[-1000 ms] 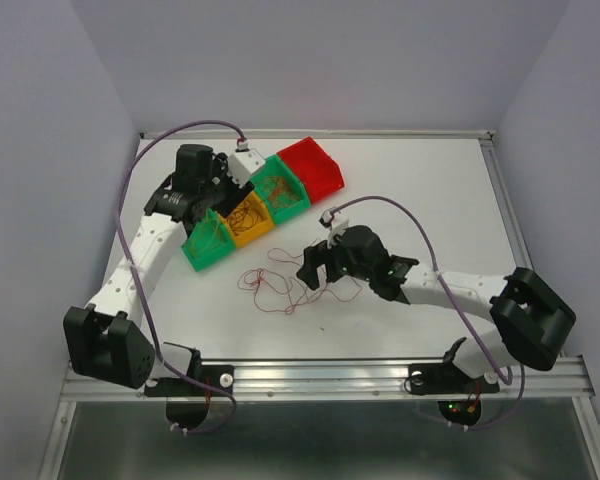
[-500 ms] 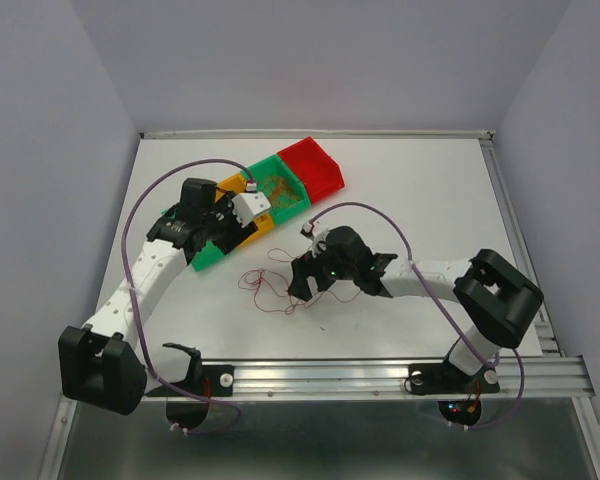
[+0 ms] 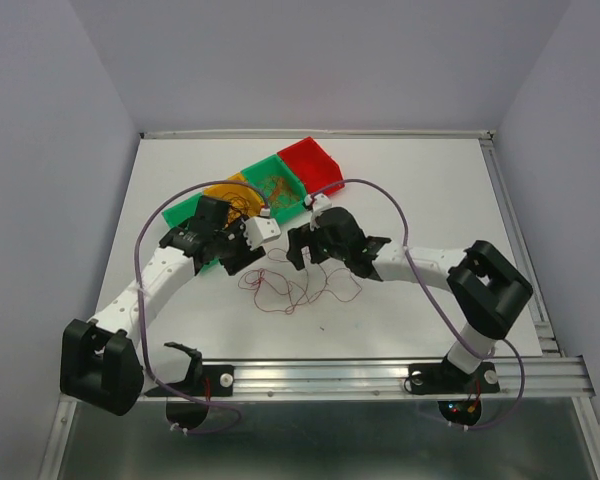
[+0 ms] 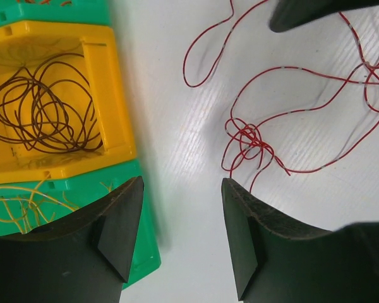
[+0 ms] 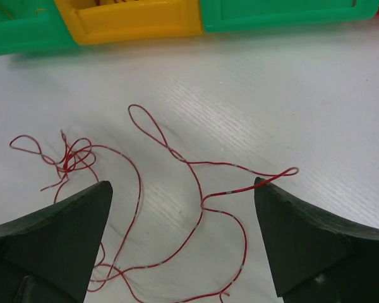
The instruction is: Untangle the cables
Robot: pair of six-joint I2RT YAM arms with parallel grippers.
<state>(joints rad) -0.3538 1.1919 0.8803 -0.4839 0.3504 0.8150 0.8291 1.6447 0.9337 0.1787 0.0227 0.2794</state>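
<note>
On the white counter [image 3: 430, 190], near its middle, the red cables [image 3: 285, 285] lie loose as thin curling strands, spread flat between the two arms; one small knot [image 4: 246, 142] of red loops sits among them, with long single strands running off it. Left tool [image 4: 180, 208]: jaws apart, nothing between them; it hangs over the counter's bare surface just beside the bins, the knot lying a little ahead of its right finger and not touched. Right tool [image 5: 182, 189]: jaws spread wide, holding nothing; red strands lie on the counter below the gap, and one narrow loop end lies right at the tip of one finger [image 5: 316, 240]; cannot tell whether it touches. From above, both tools face each other across the far side of the red strands, close together but apart. Behind them stands a slanted row of bins, touching side by side: green bin [image 4: 145, 240] with yellow cables [image 4: 25, 202] inside; yellow bin [image 4: 114, 95] with dark brown cables [image 4: 44, 120] coiled inside; second green bin [image 3: 292, 178], contents thin and unclear; red bin [image 3: 325, 160] at the far end.
</note>
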